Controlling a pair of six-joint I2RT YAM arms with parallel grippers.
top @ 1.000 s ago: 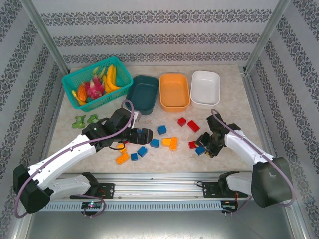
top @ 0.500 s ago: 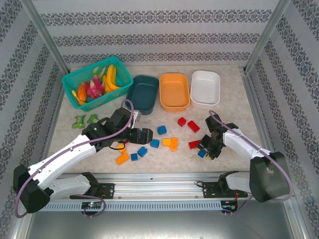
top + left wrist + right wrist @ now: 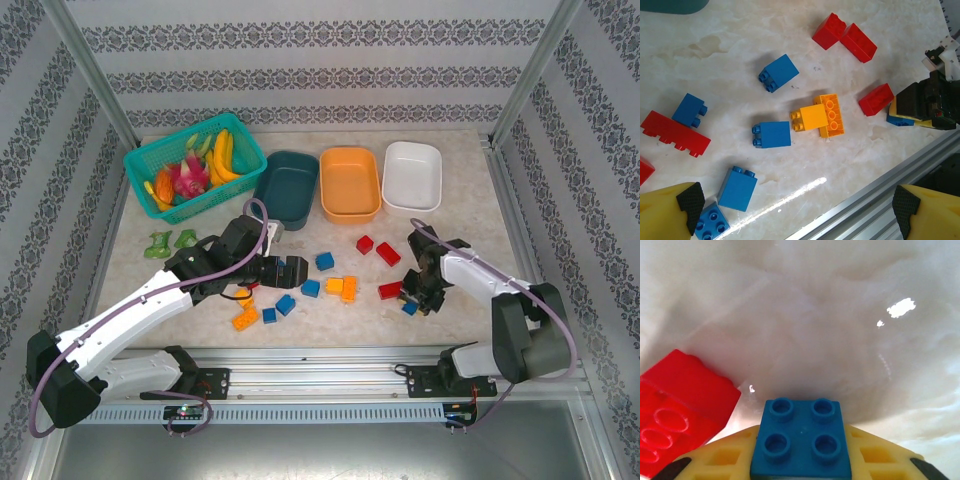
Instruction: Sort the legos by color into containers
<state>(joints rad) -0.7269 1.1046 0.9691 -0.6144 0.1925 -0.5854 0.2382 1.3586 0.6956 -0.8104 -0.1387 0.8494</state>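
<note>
Red, blue and orange legos lie scattered mid-table. My right gripper (image 3: 414, 300) is shut on a small blue lego (image 3: 801, 437), studs up, low over the table beside a red lego (image 3: 680, 410). That red lego (image 3: 390, 290) lies just left of the gripper. My left gripper (image 3: 292, 272) hangs open above the pile; its fingertips (image 3: 687, 205) frame blue legos (image 3: 737, 188) and an orange pair (image 3: 820, 117). The dark teal container (image 3: 287, 187), the orange one (image 3: 350, 183) and the white one (image 3: 412, 176) stand in a row at the back.
A teal mesh basket (image 3: 140, 165) of toy fruit stands at the back left. Green wrapped pieces (image 3: 170, 243) lie below it. A metal rail (image 3: 320, 355) runs along the near table edge, close to the legos.
The right gripper's jaws have closed onto the blue lego, and its arm has swung slightly left. The left arm has stayed still.
</note>
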